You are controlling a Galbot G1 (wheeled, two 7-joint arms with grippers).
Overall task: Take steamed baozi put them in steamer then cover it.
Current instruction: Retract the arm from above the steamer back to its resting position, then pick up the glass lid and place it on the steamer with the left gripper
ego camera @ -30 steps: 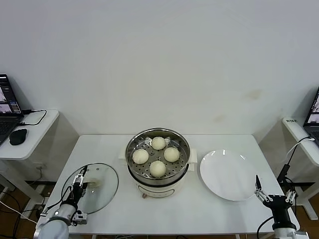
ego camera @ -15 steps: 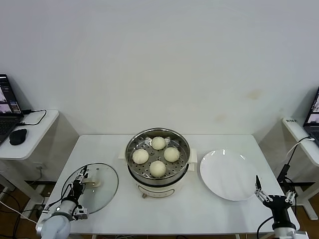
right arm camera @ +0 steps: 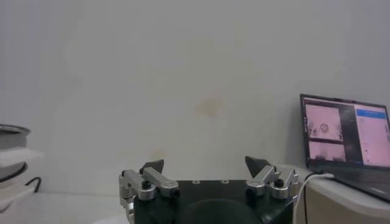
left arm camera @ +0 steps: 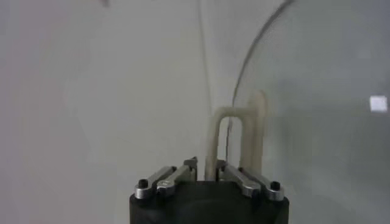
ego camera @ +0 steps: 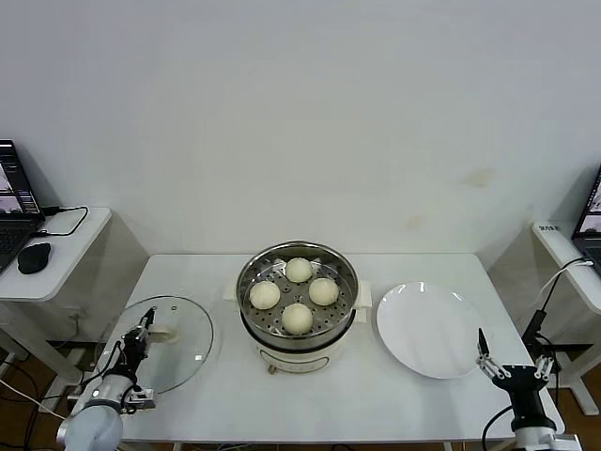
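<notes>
Several cream-white baozi [ego camera: 298, 318] lie inside the shiny perforated steamer [ego camera: 243, 297] on its cream pot at the table's middle. The clear glass cover [ego camera: 174, 362] is at the table's left front, partly past the table's left edge. My left gripper [ego camera: 141, 334] is shut on the cover's cream handle [ego camera: 166, 332]. In the left wrist view the jaws [left arm camera: 207, 165] pinch one leg of the looped handle [left arm camera: 234, 140], with the glass [left arm camera: 317, 122] beyond. My right gripper [ego camera: 512, 368] waits open at the table's front right corner, holding nothing [right arm camera: 205, 163].
A flat white plate [ego camera: 427, 329] lies to the right of the steamer. Side desks stand at both sides, the left one with a laptop and mouse [ego camera: 34, 256], the right one with a laptop [right arm camera: 344, 134]. Cables hang near both front corners.
My left gripper has closed on the cover's handle. The cover has shifted left, toward the table's left edge. The right arm has barely moved.
</notes>
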